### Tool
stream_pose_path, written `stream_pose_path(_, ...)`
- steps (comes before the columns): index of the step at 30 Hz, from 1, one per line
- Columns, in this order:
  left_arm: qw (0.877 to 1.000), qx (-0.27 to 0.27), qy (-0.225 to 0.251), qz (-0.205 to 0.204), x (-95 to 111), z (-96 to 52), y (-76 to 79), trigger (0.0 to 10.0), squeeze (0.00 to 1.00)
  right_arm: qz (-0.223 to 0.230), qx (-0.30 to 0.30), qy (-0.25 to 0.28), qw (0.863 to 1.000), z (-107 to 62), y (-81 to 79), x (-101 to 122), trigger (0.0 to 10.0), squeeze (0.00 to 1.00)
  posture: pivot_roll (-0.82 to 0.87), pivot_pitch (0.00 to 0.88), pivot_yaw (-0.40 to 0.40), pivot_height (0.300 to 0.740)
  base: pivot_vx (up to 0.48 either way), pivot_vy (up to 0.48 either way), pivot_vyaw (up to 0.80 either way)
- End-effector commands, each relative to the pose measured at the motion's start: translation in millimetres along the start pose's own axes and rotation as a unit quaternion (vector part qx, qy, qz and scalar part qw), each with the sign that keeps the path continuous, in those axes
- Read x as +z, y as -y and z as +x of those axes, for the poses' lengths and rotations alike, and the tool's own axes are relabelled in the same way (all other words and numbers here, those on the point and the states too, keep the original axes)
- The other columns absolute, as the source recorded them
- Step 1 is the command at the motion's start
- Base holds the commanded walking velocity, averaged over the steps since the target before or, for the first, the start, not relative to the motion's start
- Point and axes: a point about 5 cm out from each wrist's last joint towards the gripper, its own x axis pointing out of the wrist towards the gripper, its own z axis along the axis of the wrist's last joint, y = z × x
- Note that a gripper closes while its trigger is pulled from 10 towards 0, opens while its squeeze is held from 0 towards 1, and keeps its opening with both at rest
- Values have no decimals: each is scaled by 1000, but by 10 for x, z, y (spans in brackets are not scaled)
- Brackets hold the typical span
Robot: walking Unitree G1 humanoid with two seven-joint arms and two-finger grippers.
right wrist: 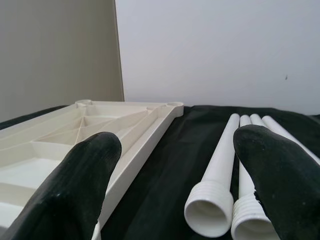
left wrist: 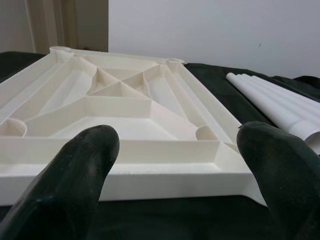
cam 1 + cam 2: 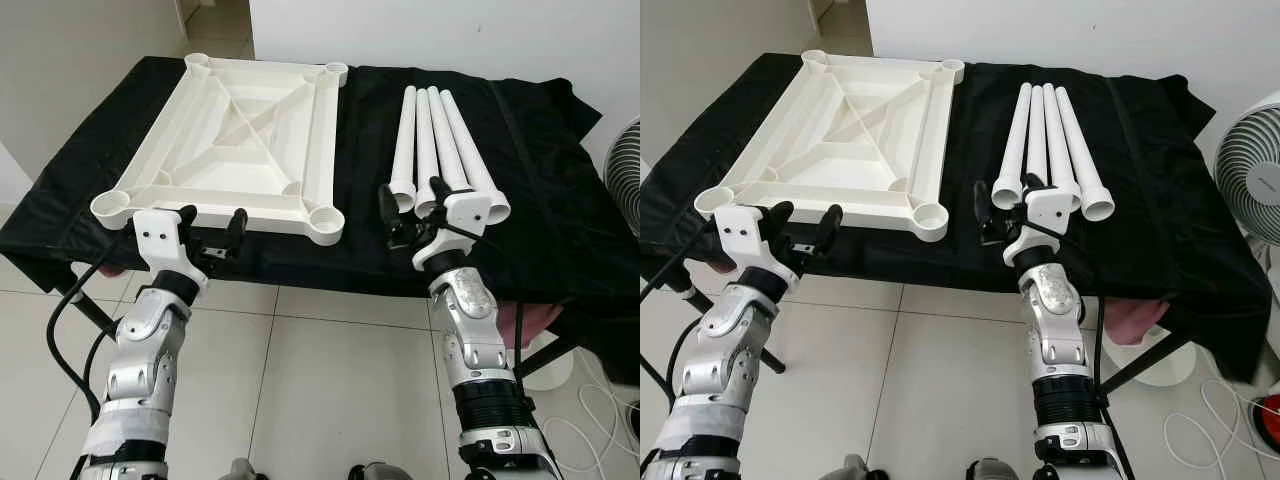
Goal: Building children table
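Hovering just short of the near edge of the black-draped table (image 3: 540,200), both hands are spread and hold nothing. The right hand (image 3: 412,203) has its black fingers parted before the threaded ends of the four white legs (image 3: 432,140), the nearest of which sits just ahead of it; the right wrist view looks straight into the open mouths of two legs between its fingers (image 1: 75,190). The left hand (image 3: 212,222) waits with fingers apart in front of the near rim of the tabletop (image 3: 240,125), level with the stretch between its two near corner sockets.

Further out, the tabletop lies upside down on the cloth, ribbed underside up, with a round socket at each corner: the near right socket (image 3: 326,219) is the closest to the legs. The legs lie side by side, touching, well to the right of the tabletop with bare cloth between. A fan (image 3: 1252,175) stands beyond the table's right end.

By my reading, assembly has not begun: all four sockets are empty and no leg is lifted. Everything remains, namely picking up each leg, seating it in a socket, and turning the finished piece upright.
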Motion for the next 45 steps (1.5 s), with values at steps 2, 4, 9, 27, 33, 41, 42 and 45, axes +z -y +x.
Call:
stream_pose_path(2,994,106,8,21,37,4,-141,10000,0,-8,-1,-2,1000,-3,-8,3,10000,0,-130,62,57,740,0,0,0)
stream_pose_path(4,992,121,15,27,71,12,-169,10000,0,-12,-6,-3,1000,-17,-9,-15,10000,0,-125,62,59,740,0,0,0)
stream_pose_path(9,992,126,15,29,84,8,-187,10000,0,-15,-11,3,1000,18,-18,2,10000,0,-121,60,70,740,0,0,0)
stream_pose_path(27,994,103,31,26,132,163,-134,10000,0,-20,0,1,1000,140,-29,5,10000,0,-118,33,51,740,0,0,0)
stream_pose_path(33,994,100,33,27,127,186,-154,10000,0,-23,2,-1,1000,141,-42,-17,10000,0,-117,22,49,740,44,0,0)
stream_pose_path(41,994,99,32,27,111,192,-156,10000,0,-25,4,-2,1000,135,-33,-32,10000,0,-115,13,47,740,285,0,0)
stream_pose_path(42,994,98,32,27,109,192,-157,10000,0,-25,5,-2,1000,135,-37,-37,10000,0,-115,13,47,740,292,0,0)
stream_pose_path(45,994,98,32,27,108,193,-158,10000,0,-26,6,-3,1000,134,-42,-41,10000,0,-115,13,47,740,292,0,0)
